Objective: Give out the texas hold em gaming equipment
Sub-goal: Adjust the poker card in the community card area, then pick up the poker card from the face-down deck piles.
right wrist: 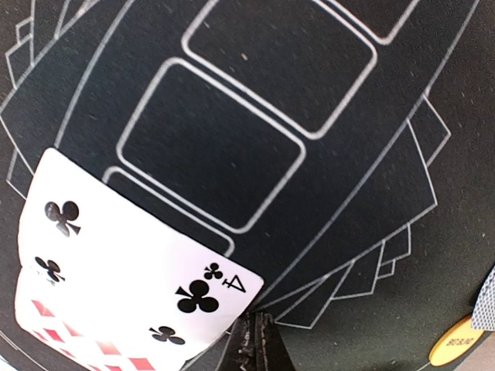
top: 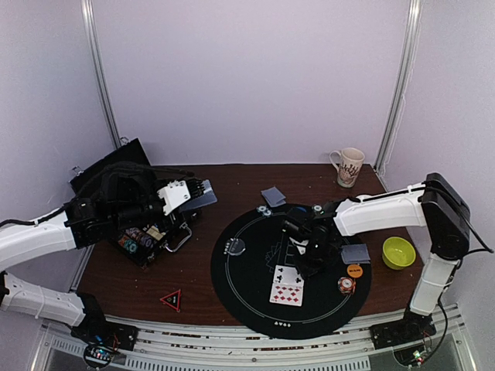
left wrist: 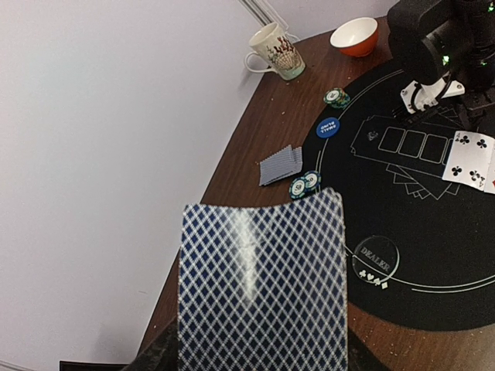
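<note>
My left gripper (top: 195,195) is shut on a grey-blue-backed card (left wrist: 261,282), held in the air above the table's left part near a black case (top: 116,174). My right gripper (right wrist: 259,344) is shut and hovers low over the black round mat (top: 247,286), its tips just beside a corner of the face-up four of clubs (right wrist: 131,263). That card overlaps a diamonds card (top: 288,294). A small card pile (left wrist: 280,164) lies beyond the mat, with chips (left wrist: 304,184) beside it. A blue button (left wrist: 328,126), a clear dealer button (left wrist: 377,255), an orange button (top: 354,270) and a chip stack (top: 347,284) are on the mat.
A patterned mug (top: 348,166) stands at the back right, with an orange bowl (left wrist: 354,35) near it. A green bowl (top: 398,253) sits at the right edge. Another face-down card (top: 355,253) lies by the orange button. The case tray (top: 139,239) holds chips. A red triangle (top: 171,299) lies front left.
</note>
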Controlling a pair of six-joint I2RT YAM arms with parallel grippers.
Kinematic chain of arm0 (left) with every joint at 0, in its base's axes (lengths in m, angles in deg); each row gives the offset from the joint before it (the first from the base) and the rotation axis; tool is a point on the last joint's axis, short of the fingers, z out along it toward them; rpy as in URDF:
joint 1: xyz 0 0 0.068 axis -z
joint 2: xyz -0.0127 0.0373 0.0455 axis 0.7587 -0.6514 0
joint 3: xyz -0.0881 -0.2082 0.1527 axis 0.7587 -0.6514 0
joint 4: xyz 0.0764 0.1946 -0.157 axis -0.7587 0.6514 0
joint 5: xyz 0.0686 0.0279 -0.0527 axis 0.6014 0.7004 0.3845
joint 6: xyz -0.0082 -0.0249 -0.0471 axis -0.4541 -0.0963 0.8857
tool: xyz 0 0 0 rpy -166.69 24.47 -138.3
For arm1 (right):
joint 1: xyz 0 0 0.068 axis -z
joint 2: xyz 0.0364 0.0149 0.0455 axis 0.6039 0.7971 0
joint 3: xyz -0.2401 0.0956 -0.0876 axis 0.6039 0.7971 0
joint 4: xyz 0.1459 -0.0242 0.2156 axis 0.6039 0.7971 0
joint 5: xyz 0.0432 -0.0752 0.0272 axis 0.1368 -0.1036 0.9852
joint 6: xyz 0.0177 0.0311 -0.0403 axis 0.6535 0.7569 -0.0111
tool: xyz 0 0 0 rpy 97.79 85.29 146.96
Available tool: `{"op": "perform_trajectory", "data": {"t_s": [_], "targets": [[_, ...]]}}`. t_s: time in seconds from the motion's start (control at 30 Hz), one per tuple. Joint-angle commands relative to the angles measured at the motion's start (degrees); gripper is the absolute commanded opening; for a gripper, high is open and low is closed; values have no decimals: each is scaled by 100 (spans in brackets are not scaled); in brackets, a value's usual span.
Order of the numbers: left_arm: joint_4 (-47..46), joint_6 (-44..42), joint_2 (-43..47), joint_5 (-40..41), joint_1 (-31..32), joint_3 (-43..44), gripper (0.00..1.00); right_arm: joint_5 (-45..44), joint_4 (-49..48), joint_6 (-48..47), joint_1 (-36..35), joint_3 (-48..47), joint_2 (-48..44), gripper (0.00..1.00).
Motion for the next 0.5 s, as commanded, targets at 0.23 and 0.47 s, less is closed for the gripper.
{"op": "perform_trajectory", "data": {"t_s": [0.23,0.47], "targets": [[-262,-25,96,54,-9,6,54,-551,540,-105,-30,-440,-209,0],[-280,-89,97,-123,-9,32,54,1153,-1363,-934,448,-1602,-1227,82]]}}
